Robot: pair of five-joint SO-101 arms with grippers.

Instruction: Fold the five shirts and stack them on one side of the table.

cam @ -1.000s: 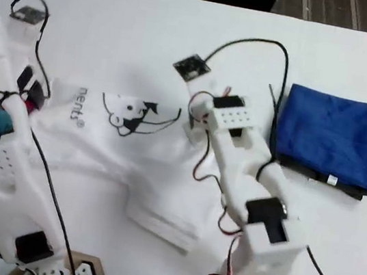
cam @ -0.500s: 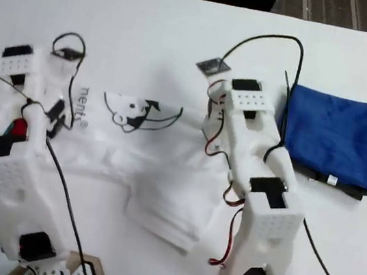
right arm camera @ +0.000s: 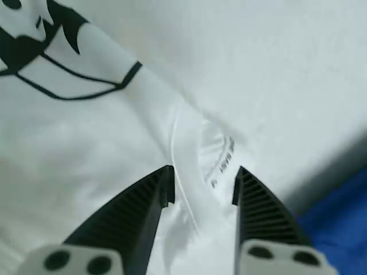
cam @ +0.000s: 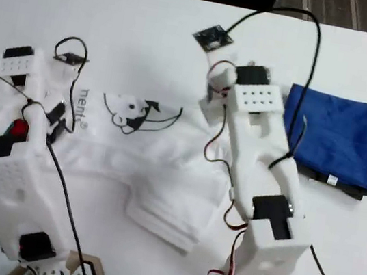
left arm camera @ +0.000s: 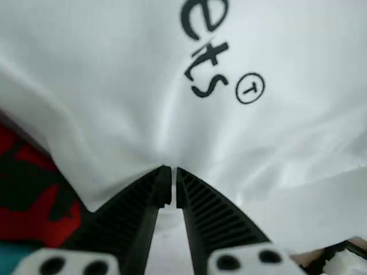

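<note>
Your left gripper (left arm camera: 171, 186) is clamping, seemingly, a pinch of the crumpled white printed cotton shirt (cam: 167, 156) lying mid-way across the white table (cam: 151, 29), while your right gripper (right arm camera: 202, 186) is hanging spread-fingered over its collar (right arm camera: 217, 152). A folded blue fabric shirt (cam: 339, 136) is resting on a dark garment (cam: 342, 186) near the table's right edge.

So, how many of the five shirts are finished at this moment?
Two look done: the blue shirt lies folded on a dark shirt. The white shirt is in hand: the left tool pinches its edge, and the right tool is open over its collar. Red and teal cloth is left.
</note>
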